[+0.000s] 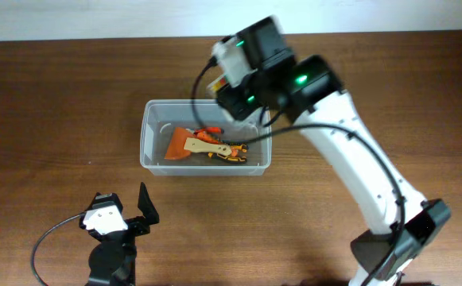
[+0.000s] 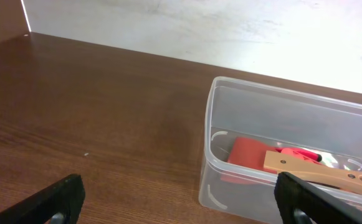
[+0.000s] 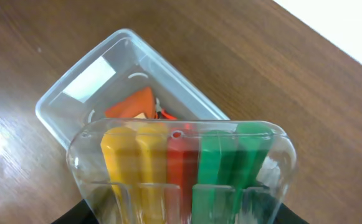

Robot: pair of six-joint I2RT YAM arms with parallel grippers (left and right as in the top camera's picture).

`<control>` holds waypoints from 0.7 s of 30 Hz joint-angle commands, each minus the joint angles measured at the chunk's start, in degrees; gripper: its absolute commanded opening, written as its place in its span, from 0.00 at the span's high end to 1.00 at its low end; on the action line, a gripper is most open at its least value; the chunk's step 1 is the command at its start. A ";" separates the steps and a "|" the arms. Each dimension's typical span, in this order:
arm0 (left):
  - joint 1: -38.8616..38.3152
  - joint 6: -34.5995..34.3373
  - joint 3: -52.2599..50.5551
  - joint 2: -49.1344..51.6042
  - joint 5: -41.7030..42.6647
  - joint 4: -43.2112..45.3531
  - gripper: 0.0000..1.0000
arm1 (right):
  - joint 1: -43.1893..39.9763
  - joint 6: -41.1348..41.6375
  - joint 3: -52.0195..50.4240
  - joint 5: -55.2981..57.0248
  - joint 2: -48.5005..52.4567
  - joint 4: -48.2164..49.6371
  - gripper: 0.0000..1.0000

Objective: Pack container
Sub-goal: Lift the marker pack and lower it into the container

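Note:
The clear plastic container (image 1: 153, 135) stands mid-table and holds a wooden-handled orange scraper (image 1: 195, 145) and an orange-and-black tool (image 1: 232, 153). It also shows in the left wrist view (image 2: 230, 155) and the right wrist view (image 3: 75, 93). My right gripper (image 3: 184, 214) is shut on a small clear case of yellow, red and green bits (image 3: 181, 168) and holds it above the container's far edge. In the overhead view the right wrist (image 1: 250, 67) partly hides the case. My left gripper (image 2: 181, 205) is open and empty, low near the table's front, left of the container.
The brown wooden table (image 1: 56, 95) runs back to a white wall (image 2: 199, 25). The right arm (image 1: 358, 175) reaches diagonally from the front right across the table.

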 commanded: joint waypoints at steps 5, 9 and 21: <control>-0.24 0.50 -0.17 -0.28 -0.20 -0.11 0.01 | 4.98 -4.04 1.09 11.58 5.60 0.37 0.56; -0.24 0.50 -0.15 -0.28 -0.20 -0.11 0.01 | 4.50 -4.04 1.09 11.58 11.08 0.63 0.56; -0.24 0.50 -0.15 -0.28 -0.20 -0.11 0.01 | 4.02 -3.80 1.09 11.58 21.53 1.03 0.53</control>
